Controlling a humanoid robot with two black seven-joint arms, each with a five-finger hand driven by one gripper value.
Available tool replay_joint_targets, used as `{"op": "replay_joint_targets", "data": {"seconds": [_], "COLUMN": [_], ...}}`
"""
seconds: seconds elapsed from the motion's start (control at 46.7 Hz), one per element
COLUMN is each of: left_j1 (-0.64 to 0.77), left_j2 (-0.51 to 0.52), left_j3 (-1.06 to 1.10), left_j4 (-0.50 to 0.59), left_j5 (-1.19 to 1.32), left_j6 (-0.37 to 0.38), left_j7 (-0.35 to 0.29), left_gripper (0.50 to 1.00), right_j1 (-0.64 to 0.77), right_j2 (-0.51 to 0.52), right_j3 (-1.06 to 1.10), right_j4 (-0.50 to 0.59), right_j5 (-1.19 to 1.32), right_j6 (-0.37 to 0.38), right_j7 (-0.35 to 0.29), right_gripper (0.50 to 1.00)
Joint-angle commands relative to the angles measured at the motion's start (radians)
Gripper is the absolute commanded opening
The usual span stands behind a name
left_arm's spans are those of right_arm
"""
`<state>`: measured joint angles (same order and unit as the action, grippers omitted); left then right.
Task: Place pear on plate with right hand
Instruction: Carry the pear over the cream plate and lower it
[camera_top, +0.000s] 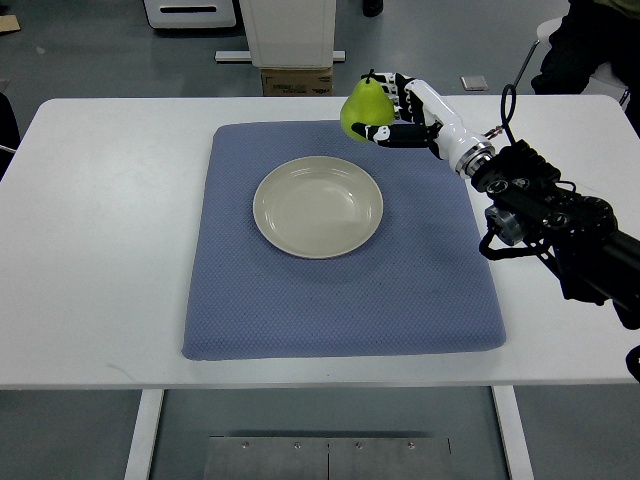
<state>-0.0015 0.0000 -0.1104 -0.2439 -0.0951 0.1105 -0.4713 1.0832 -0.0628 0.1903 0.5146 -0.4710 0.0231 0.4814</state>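
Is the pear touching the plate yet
Apart. The top view shows the pear gripped in the right hand near the mat's far edge, with blue mat showing between it and the plate.

You're looking at a right hand built of white shells with black joints and black finger segments. Its wrist is a smooth white sleeve that ends in a silver metal ring. Behind that, toward the right edge, the forearm turns bulky and black, studded with small screws and round fittings. A thin black cable loops above the wrist.
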Motion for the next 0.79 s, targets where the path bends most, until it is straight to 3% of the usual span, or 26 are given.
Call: {"op": "replay_joint_targets", "data": {"seconds": [0.0,0.193,0.77], "left_j1": [0.0,0.0,0.0], "left_j2": [0.0,0.0,0.0], "left_j3": [0.0,0.0,0.0], "left_j4": [0.0,0.0,0.0], "left_j5": [0.0,0.0,0.0], "left_j6": [0.0,0.0,0.0], "left_j7": [0.0,0.0,0.0], "left_gripper": [1.0,1.0,1.0], "right_j1": [0.003,-0.003,-0.052], "right_j2": [0.015,0.063,0.063], "right_j3": [0.0,-0.002,-0.126], "right_j4": [0.005,0.008,0.012], "right_j5": [0.0,0.0,-0.005], "right_j6": [0.026,0.037,0.07], "right_j7": [0.002,0.002,0.032], "right_gripper": [0.5,0.5,0.5]}}
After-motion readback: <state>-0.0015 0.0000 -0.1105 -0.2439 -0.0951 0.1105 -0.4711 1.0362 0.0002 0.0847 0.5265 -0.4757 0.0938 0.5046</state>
